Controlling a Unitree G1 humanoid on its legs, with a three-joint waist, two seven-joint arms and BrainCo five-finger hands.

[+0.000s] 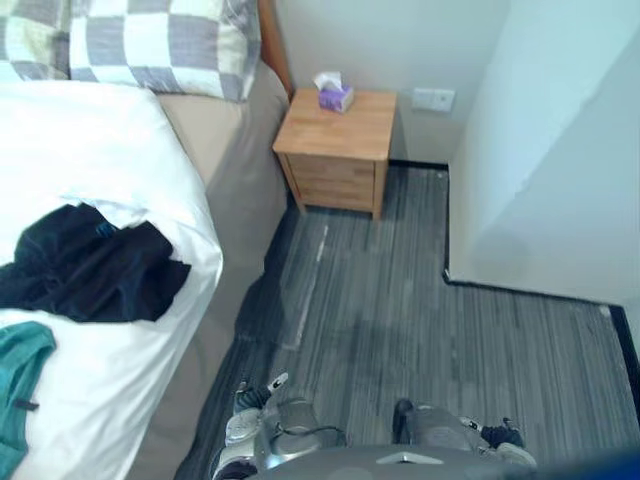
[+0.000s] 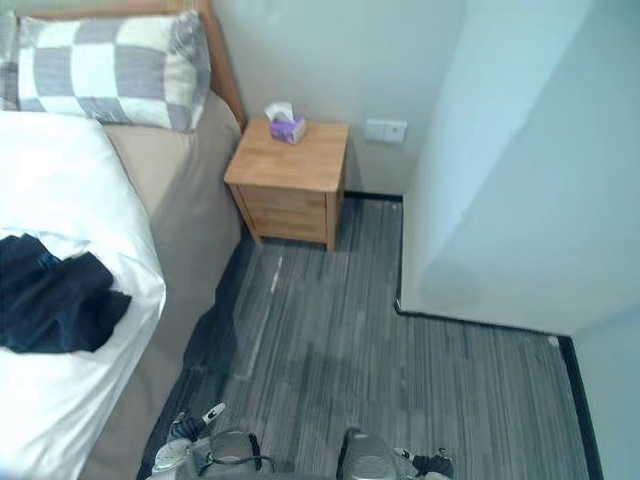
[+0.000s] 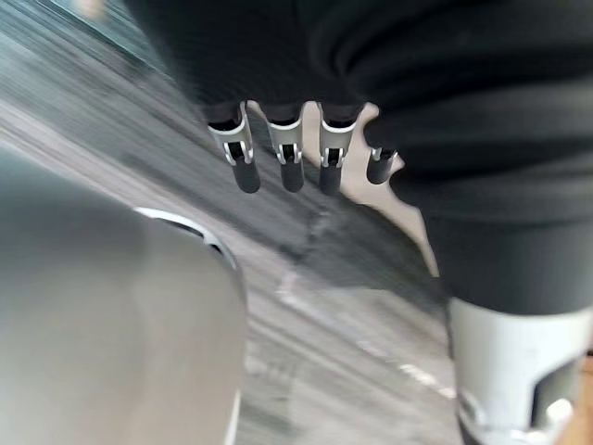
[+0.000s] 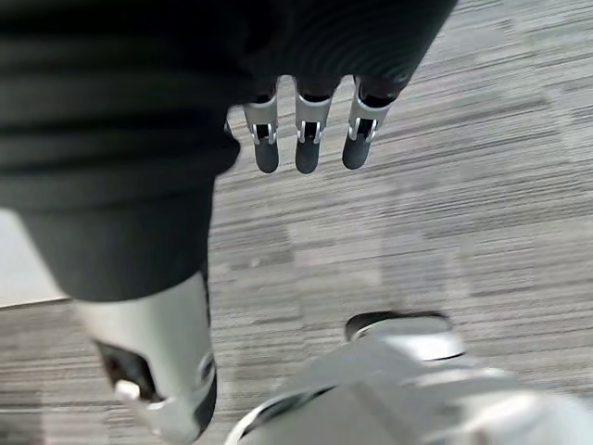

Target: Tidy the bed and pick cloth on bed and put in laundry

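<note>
Here we are at the bedside, looking down from the head camera: the bed [image 1: 215, 135] runs along the left, its white duvet [image 1: 90, 150] spread over the top with a tan sheet showing along the near side. And there's the target, a dark cloth [image 1: 90, 265] lying crumpled on the duvet, close to the edge of the bed that faces the robot. Just below it, at the lower left corner of the left eye view, a teal cloth [image 1: 20, 390] lies on the duvet too, apart from the dark one. Up at the head of the bed sit checked pillows [image 1: 160, 45], grey and pale squares. Beside the bed stands a wooden bedside table [image 1: 340, 140] against the wall, with a tissue box [image 1: 335, 96] on its back edge and a wall socket [image 1: 433, 99] just to its right. Grey striped floor [image 1: 420, 320] fills the middle. Now the hands: the left hand [image 3: 283, 162] hangs over the floor, fingers loose and straight down, nothing in them. The right hand [image 4: 306, 144] is the same, fingers relaxed in a row above the floor, holding nothing. Both cloths lie untouched on the bed.
</note>
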